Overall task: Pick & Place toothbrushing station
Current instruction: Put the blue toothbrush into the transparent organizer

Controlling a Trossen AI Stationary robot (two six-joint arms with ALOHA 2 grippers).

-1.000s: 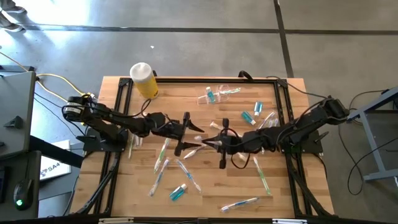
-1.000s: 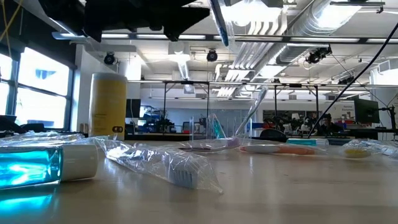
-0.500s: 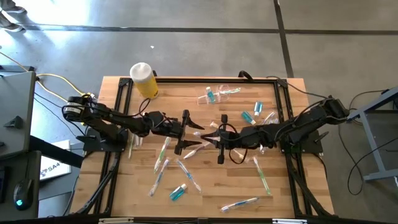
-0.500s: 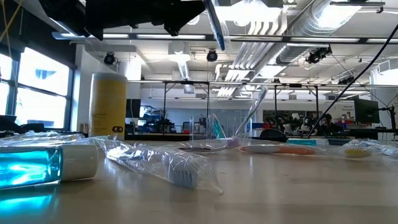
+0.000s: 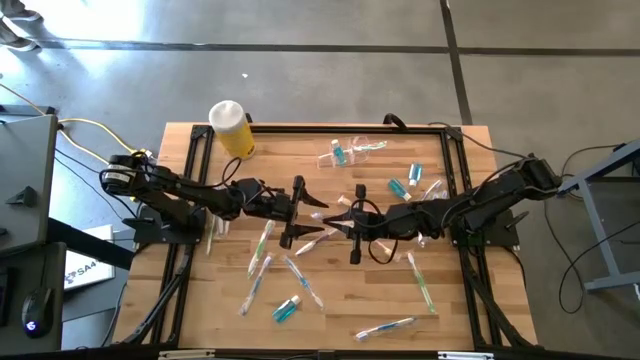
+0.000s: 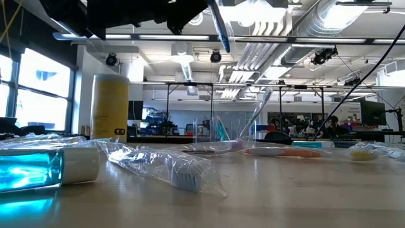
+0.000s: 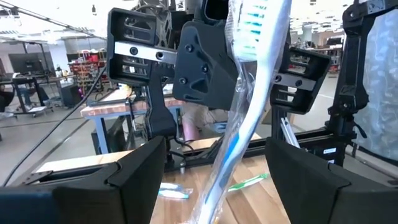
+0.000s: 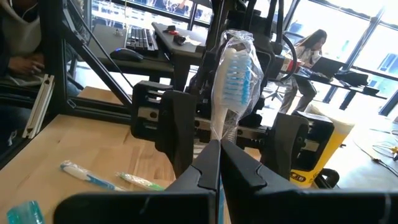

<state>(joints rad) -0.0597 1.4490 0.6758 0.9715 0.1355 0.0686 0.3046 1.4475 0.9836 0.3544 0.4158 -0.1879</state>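
High view: table (image 5: 470,140) littered with wrapped brushes and small tubes, both arms meeting mid-board.

Far left: yellow container (image 5: 232,129) with white top standing at the back left corner, well apart from the grippers. In the low view it is standing upright at left (image 6: 110,106).

Left arm reaching in from the left edge. Left gripper (image 5: 299,213) sitting just left of centre, fingers spread wide apart, holding nothing. Left wrist view: its two dark fingers (image 7: 134,177) are standing well clear on either side of the toothbrush (image 7: 249,99), not touching it.

Centre: clear-wrapped toothbrush with teal bristles is hanging in the air between the two grippers, above the board. In the low view its handle (image 6: 218,25) is slanting down from the dark arm mass at top, off the table.

Right gripper (image 5: 350,226) facing the left one just right of centre, pinching the toothbrush. Right wrist view: fingers (image 8: 202,174) are pressing together on the handle, bristle head (image 8: 235,78) pointing up above them.

Back, right of centre: small clear cup (image 5: 340,153) lying on the board with a teal item in it. Loose teal tube (image 5: 400,188) farther right, another tube (image 5: 287,308) near the front edge.
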